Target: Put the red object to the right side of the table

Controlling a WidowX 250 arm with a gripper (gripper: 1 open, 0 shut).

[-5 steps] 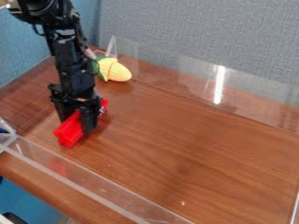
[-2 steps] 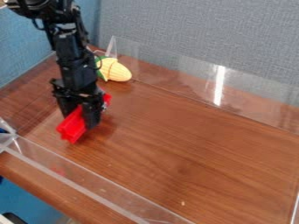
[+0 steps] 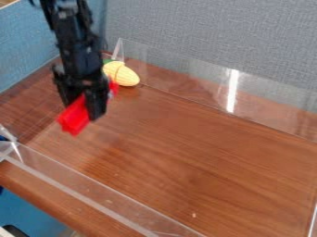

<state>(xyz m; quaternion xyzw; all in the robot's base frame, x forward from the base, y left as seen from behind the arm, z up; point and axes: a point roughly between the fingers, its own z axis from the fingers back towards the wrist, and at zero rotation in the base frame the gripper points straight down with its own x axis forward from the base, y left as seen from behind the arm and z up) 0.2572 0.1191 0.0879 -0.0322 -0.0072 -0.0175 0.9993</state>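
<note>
Block (image 3: 74, 117), plain bright red and bar-shaped, at the left of a glossy reddish-brown tabletop (image 3: 186, 153), near the low clear wall. A dark pincer (image 3: 83, 104), blurred, is closed around its middle; one end juts toward the viewer, and a bit of red shows on the far side. Whether the block is off the surface is hard to tell. Beyond it sits a yellow toy corn (image 3: 120, 74). The block looks stiff and solid, probably light, with flat sides that should bear a firm squeeze without denting. Its smooth faces could let it slip or swivel if pinched off-centre, so the middle of the long sides is the place to hold, as the grip here seems to do. Little about it looks fragile.
</note>
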